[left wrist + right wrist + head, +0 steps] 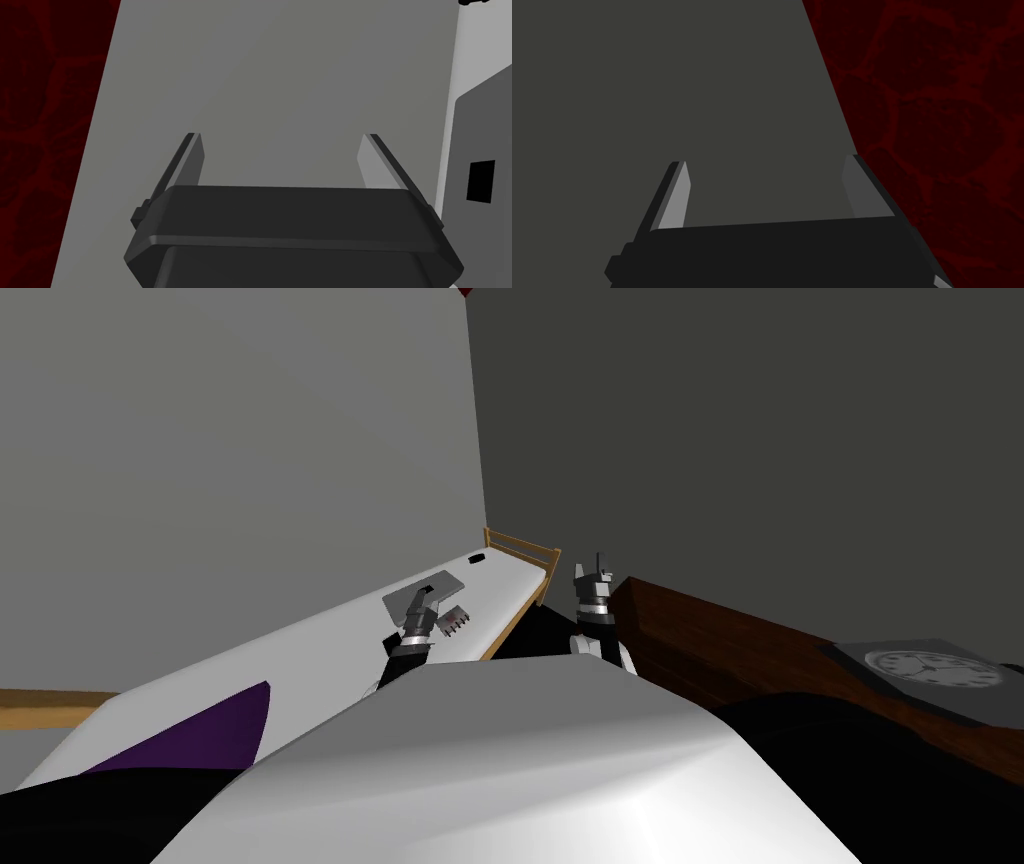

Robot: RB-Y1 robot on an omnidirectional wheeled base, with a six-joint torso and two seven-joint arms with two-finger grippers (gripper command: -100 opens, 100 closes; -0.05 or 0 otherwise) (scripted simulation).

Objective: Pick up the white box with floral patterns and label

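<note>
A small white box with reddish marks (pixel 455 621) lies on the white bed (pixel 300 648), near the edge that faces me. My left gripper (pixel 426 591) hangs just left of the box and slightly above the mattress, pointing away toward the grey wall. In the left wrist view its fingers (pixel 281 145) stand open with nothing between them. My right gripper (pixel 598 564) is raised over the gap between the bed and a dark brown cabinet. Its fingers (pixel 767 167) are open and hold nothing.
A flat grey slab (pixel 450 583) lies on the bed behind my left gripper, and its edge with a black rectangle (pixel 481 181) appears beside that hand. A small black item (pixel 477 558) sits near the wooden footboard (pixel 522 550). A purple cover (pixel 200 738) lies nearer. A clock (pixel 930 668) rests on the brown cabinet (pixel 720 638).
</note>
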